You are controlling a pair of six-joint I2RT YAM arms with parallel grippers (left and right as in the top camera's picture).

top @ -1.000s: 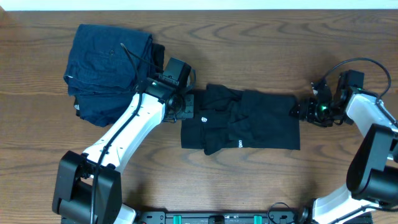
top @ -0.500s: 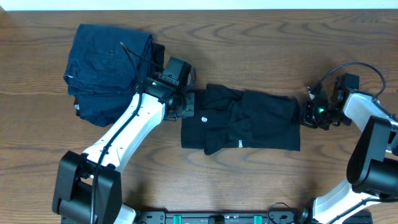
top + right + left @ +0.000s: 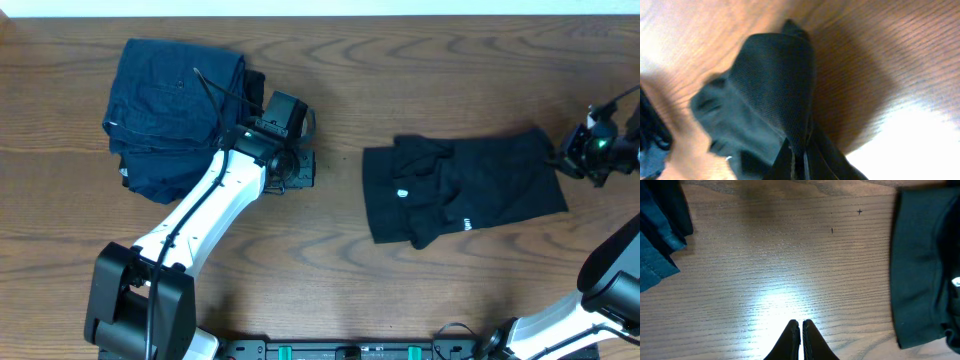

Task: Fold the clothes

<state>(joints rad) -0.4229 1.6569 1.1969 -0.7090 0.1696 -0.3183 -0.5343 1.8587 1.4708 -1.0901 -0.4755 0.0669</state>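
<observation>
The black T-shirt (image 3: 465, 188) lies folded into a rough rectangle right of the table's middle, a small white logo on its left part. My right gripper (image 3: 560, 160) is shut on the T-shirt's upper right corner at the table's right edge; in the right wrist view the black cloth (image 3: 770, 95) runs up from between the closed fingers. My left gripper (image 3: 300, 168) is shut and holds nothing, hovering over bare wood left of the T-shirt; in the left wrist view its gripper tips (image 3: 801, 326) touch each other and the T-shirt's edge (image 3: 925, 275) shows at the right.
A stack of dark blue folded garments (image 3: 170, 110) sits at the back left, close behind the left arm; its corner (image 3: 657, 245) shows in the left wrist view. Bare wood lies between the left gripper and the T-shirt.
The right gripper closed on the T-shirt's right edge and dragged the whole T-shirt to the right, away from the left gripper. The left arm stayed where it was.
</observation>
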